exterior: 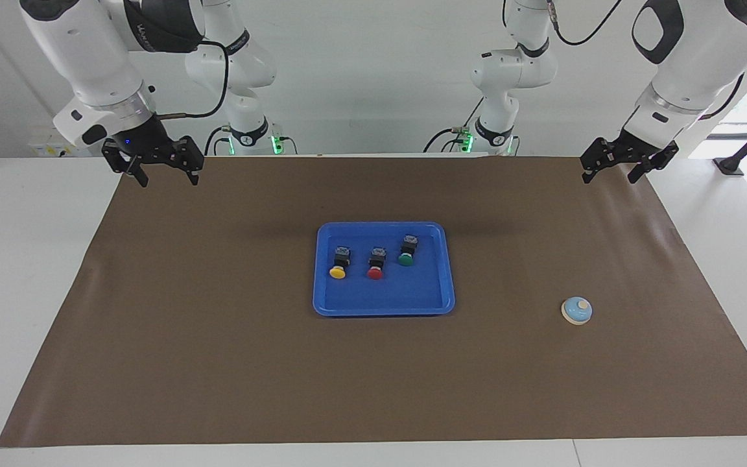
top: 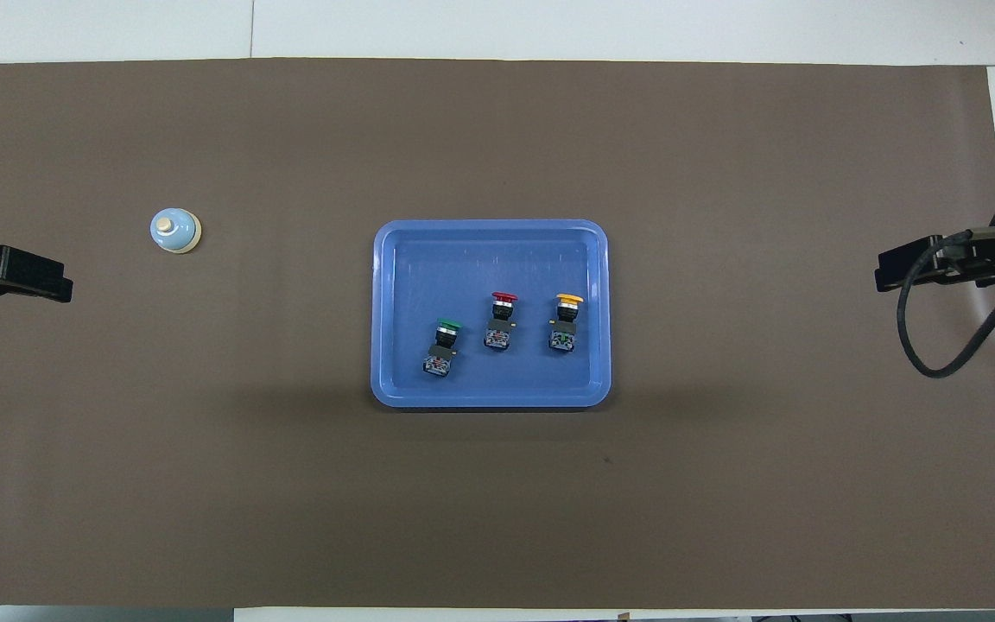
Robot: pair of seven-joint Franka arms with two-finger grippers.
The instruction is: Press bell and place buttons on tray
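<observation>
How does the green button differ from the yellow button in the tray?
The green button has a green cap; the yellow button has a yellow one. The green lies toward the left arm's end of the tray, slightly nearer the robots; the yellow toward the right arm's. Both have black bodies.

A white table carries a brown mat that covers most of its top. On the mat's middle rests the blue tray. The light-blue bell sits on the mat toward the left arm's end, at about nine o'clock from the tray in the overhead view, well apart from it.
</observation>
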